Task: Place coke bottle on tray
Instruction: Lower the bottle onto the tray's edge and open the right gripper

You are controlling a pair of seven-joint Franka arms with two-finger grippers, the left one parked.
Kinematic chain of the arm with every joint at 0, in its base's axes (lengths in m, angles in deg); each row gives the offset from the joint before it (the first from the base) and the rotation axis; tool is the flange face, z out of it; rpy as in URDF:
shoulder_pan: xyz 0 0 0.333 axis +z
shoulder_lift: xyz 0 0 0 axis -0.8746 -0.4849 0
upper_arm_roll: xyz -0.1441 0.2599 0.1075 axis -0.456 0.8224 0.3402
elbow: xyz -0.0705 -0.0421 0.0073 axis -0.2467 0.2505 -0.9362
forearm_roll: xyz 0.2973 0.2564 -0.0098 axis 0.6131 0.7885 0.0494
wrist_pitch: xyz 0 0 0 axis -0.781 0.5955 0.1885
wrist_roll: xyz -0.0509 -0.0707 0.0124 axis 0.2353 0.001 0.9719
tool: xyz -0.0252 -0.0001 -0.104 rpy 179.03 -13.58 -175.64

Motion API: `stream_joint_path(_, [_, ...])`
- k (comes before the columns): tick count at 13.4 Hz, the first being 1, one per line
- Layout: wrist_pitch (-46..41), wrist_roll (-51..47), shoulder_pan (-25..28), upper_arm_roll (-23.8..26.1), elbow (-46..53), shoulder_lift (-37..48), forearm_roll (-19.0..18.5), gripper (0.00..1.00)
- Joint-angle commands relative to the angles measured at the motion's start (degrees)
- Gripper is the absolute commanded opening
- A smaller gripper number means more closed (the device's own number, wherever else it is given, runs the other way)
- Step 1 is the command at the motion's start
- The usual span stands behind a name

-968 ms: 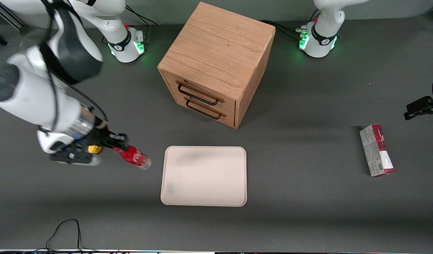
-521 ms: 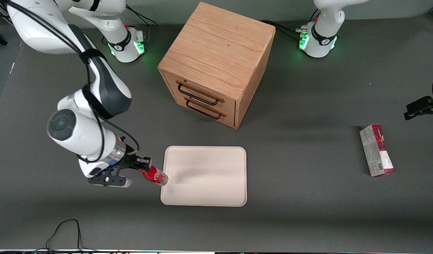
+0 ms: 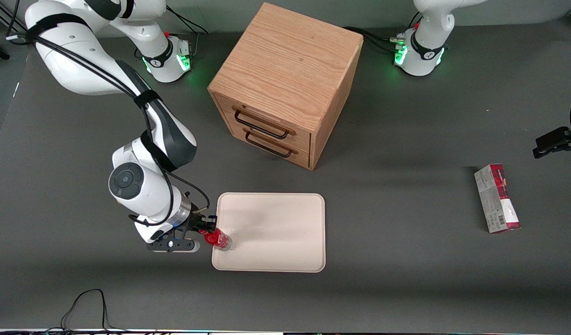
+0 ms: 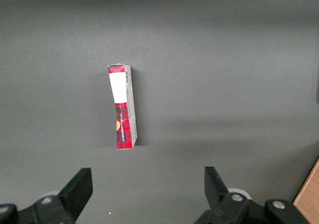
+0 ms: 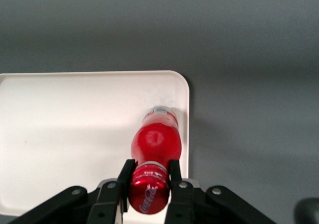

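My right gripper (image 3: 206,229) (image 5: 148,171) is shut on the neck of the coke bottle (image 3: 217,239) (image 5: 155,143), just under its red cap. The small red bottle hangs tilted, its clear base low over the corner of the cream tray (image 3: 276,232) (image 5: 60,124) that lies nearest the working arm and the front camera. Whether the base touches the tray I cannot tell. The tray lies flat on the dark table, in front of the drawer cabinet, with nothing else on it.
A wooden two-drawer cabinet (image 3: 285,79) stands farther from the front camera than the tray. A red and grey carton (image 3: 496,198) (image 4: 122,107) lies toward the parked arm's end of the table. A black cable (image 3: 83,302) loops at the table's near edge.
My gripper has carried the coke bottle sideways from the working arm's end of the table to the tray's near corner, and lower. The tray and the cabinet have not moved.
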Motion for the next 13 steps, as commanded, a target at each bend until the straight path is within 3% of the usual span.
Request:
stream_joint_path(1, [1.25, -1.88, 0.18, 0.41, 0.94, -0.79, -1.97, 0.07])
stream_joint_path(2, [1.25, -2.67, 0.18, 0.41, 0.94, -0.79, -2.14, 0.82])
stream_joint_path(3, [1.25, -4.68, 0.18, 0.41, 0.94, -0.79, -2.75, 0.83])
stream_joint_path(4, [1.42, -6.18, 0.35, 0.41, 0.86, -0.79, -3.72, 1.00])
stream_joint_path(10, [1.25, -5.58, -0.70, 0.41, 1.73, 1.31, -3.99, 1.00])
stream_joint_path(13, [-6.53, 2.55, -2.28, 0.15, 1.04, 5.70, -3.73, 1.00])
